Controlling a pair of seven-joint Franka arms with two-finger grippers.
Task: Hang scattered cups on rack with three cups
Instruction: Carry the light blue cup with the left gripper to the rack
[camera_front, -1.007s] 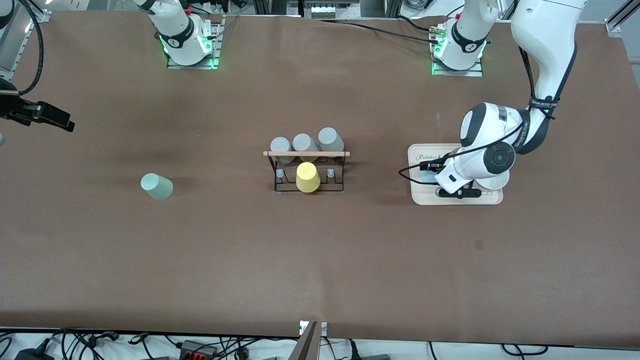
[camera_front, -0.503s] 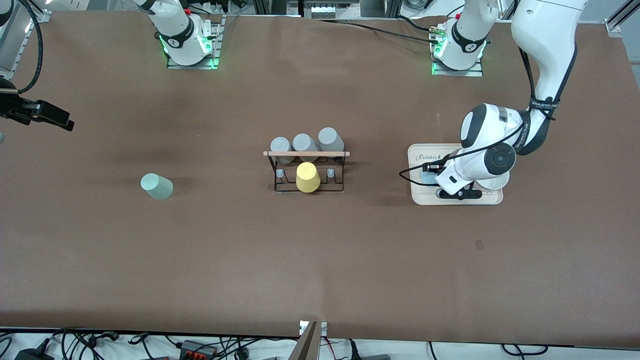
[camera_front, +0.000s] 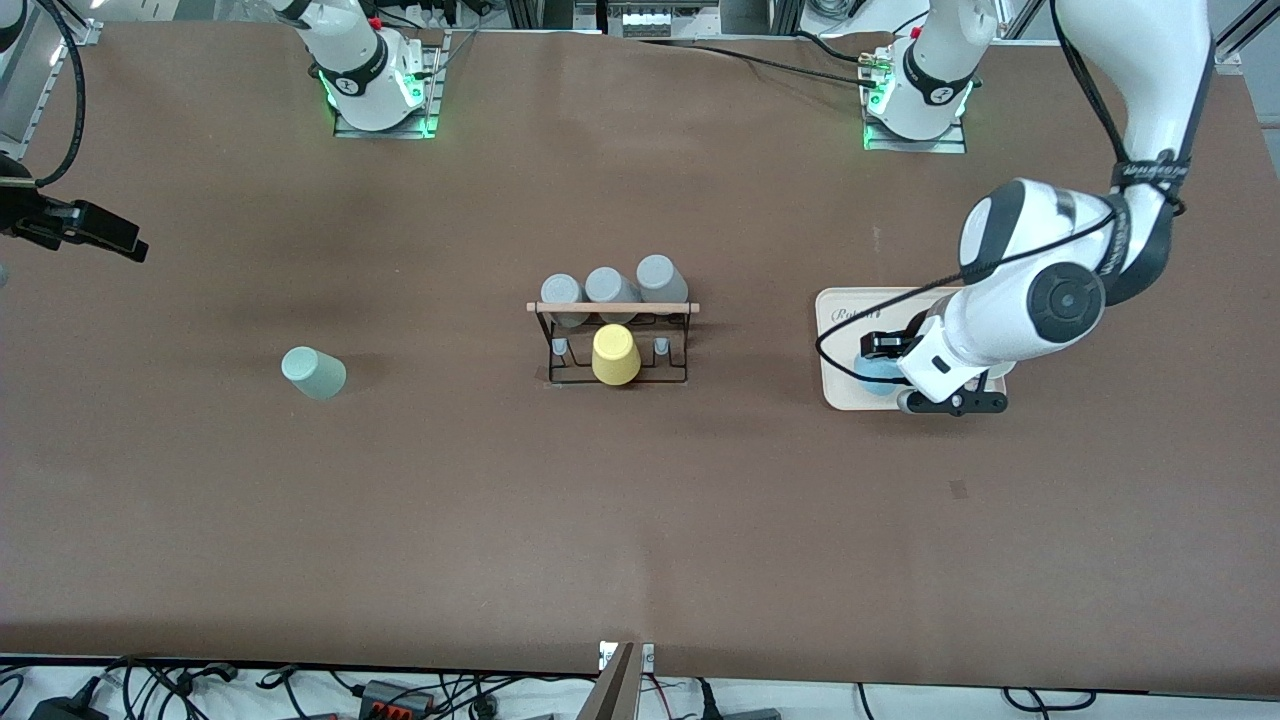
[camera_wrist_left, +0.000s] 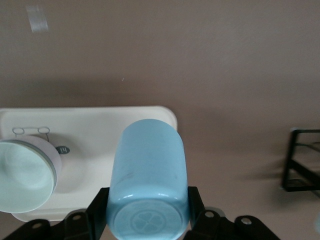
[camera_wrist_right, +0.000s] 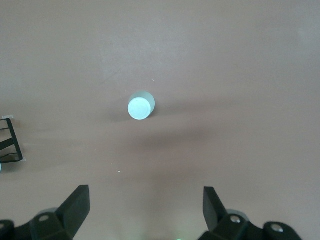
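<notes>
Blue cup: the light blue cup (camera_wrist_left: 148, 175) is now clear of the cream tray (camera_front: 836, 390); a second ago it sat on it, low under the left arm's wrist
Left gripper: the left gripper (camera_wrist_left: 148, 220) has its fingers clamped on the cup's base end, one finger each side, and hangs over the tray's corner
Meaning: pickup looks done; carrying it to the rack (camera_front: 614, 340) should follow
Rack: black wire, mid-table, toward the right arm's end from the tray; a yellow cup (camera_front: 615, 354) and three grey cups (camera_front: 611, 286) are on it
Green cup: the sage green cup (camera_front: 313, 373) stands alone on the table toward the right arm's end
Right gripper: the right gripper (camera_wrist_right: 145, 205) waits high over that cup, fingers wide apart
</notes>
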